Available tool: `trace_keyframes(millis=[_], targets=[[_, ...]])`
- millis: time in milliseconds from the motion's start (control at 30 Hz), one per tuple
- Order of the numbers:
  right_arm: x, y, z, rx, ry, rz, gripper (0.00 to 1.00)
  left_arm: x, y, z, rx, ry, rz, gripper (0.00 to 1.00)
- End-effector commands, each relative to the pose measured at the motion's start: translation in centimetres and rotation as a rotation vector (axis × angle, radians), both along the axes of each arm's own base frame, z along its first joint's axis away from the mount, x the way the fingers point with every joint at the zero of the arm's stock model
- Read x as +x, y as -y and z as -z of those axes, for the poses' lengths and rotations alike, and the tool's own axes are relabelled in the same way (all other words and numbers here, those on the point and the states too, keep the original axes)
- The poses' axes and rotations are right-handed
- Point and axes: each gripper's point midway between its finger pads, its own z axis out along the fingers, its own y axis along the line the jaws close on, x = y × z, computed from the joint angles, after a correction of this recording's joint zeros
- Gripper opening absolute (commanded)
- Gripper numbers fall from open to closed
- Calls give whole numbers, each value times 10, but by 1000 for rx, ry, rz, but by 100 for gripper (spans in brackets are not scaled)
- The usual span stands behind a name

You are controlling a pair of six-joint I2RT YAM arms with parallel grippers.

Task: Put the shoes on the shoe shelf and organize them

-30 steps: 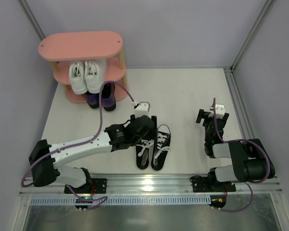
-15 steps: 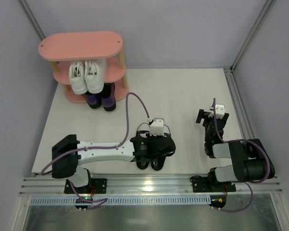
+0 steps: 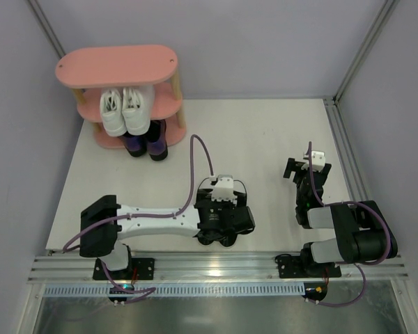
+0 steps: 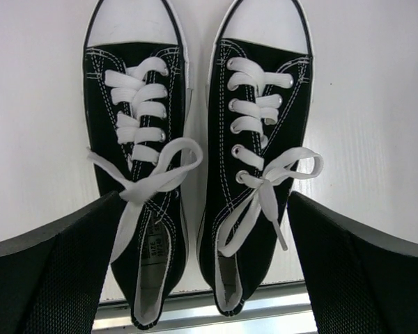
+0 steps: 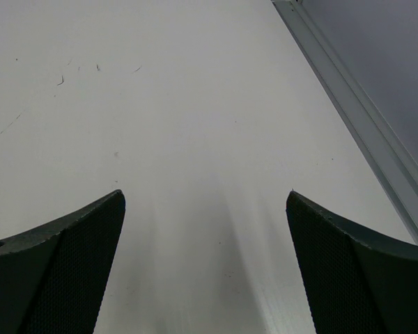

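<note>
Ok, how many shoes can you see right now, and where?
6. Two white sneakers on the shoe shelf's middle tier, two dark glossy shoes on its bottom tier, two black canvas sneakers side by side on the table beneath the left gripper. The shelf could hide more.

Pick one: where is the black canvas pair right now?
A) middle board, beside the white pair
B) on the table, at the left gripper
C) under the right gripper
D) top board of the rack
B: the left wrist view shows the black sneakers side by side on the table, with the left gripper open and one finger at each side of the pair. The right gripper sees only table.
</note>
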Motion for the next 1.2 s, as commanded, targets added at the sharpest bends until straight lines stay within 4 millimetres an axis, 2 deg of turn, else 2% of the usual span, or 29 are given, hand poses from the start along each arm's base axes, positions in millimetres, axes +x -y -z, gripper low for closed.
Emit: trace_keyframes(millis=[0,167,300,433,667,833,900,967,1100,1167], targets=[[8,-2,-28,29,109,-3,97,2,-16,-6,8,29,-64,100],[8,-2,-27,29,107,-3,97,2,-28,20,39,29,-96,100],[9,-2,-27,29,107,-5,97,7,-24,33,76,53,-95,100],[8,-2,-27,29,107,-3,97,13,-6,37,59,71,-62,100],[8,-2,-27,29,107,-3,97,15,10,34,20,77,0,100],[9,-2,-27,29,107,-5,97,17,11,48,18,65,27,96],[8,-2,-27,29,107,-4,97,22,3,59,32,44,10,95],[8,-2,-27,29,107,-3,97,21,-4,68,37,25,8,90],[9,-2,-28,29,109,-4,97,22,-4,67,-10,24,30,70],[8,-2,-27,29,107,-3,97,20,1,67,-35,18,51,26]])
